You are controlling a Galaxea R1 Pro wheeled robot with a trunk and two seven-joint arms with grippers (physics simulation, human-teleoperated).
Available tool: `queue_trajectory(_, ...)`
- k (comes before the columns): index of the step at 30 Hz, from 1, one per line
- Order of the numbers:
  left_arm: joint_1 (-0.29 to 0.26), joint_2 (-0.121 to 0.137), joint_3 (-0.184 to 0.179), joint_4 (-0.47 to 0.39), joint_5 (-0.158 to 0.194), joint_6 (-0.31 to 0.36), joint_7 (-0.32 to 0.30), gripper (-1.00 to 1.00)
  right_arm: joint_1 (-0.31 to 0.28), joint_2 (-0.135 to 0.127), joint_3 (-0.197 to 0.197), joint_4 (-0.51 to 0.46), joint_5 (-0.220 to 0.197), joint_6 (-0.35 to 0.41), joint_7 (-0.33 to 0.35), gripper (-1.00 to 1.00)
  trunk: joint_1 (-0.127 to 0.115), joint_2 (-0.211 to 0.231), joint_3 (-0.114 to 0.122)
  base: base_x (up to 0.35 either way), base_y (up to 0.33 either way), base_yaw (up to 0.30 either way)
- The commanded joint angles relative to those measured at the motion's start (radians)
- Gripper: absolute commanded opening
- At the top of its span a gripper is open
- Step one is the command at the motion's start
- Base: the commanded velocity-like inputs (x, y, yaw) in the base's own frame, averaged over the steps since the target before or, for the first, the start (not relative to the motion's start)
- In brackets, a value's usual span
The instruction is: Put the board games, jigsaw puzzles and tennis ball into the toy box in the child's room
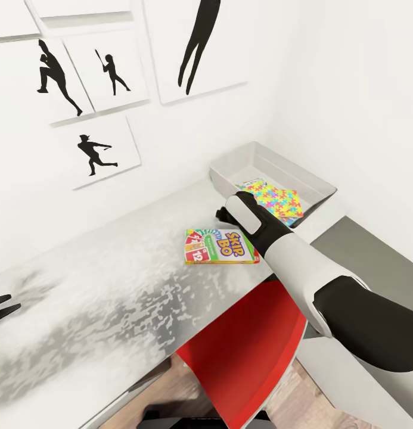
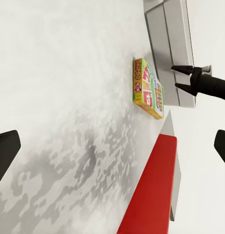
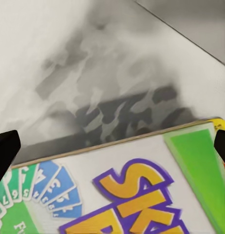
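Hovering just above the Skip-Bo box (image 1: 220, 246) on the bench (image 1: 99, 298), right pincer (image 2: 189, 78) spread wide, empty. Beyond it, toy box (image 1: 272, 164) holds a puzzle (image 1: 276, 199). Left pincer (image 1: 0, 307) released, well apart, over bare bench

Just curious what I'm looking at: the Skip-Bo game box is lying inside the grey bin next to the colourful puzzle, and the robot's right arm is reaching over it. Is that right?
Not quite. The Skip-Bo game box lies on the table, outside the toy box; the head view shows this. The jigsaw puzzle is in the bin, and the right gripper does hang open over the game box.
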Motion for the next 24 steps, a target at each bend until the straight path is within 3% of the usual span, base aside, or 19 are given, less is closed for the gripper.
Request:
queue_trajectory(1,0.0,0.0,0.0,0.0,-0.001,0.011,-0.004,1.0,-0.001,0.0,0.002,0.0,-0.002,0.0,-0.006,1.0,0.001,-0.002,-0.002,0.0,0.0,0.0)
queue_trajectory(24,0.0,-0.01,0.0,0.0,-0.001,0.011,-0.004,1.0,-0.001,0.0,-0.006,0.002,-0.001,-0.015,0.019,1.0,0.001,-0.002,-0.002,0.0,0.0,0.0)
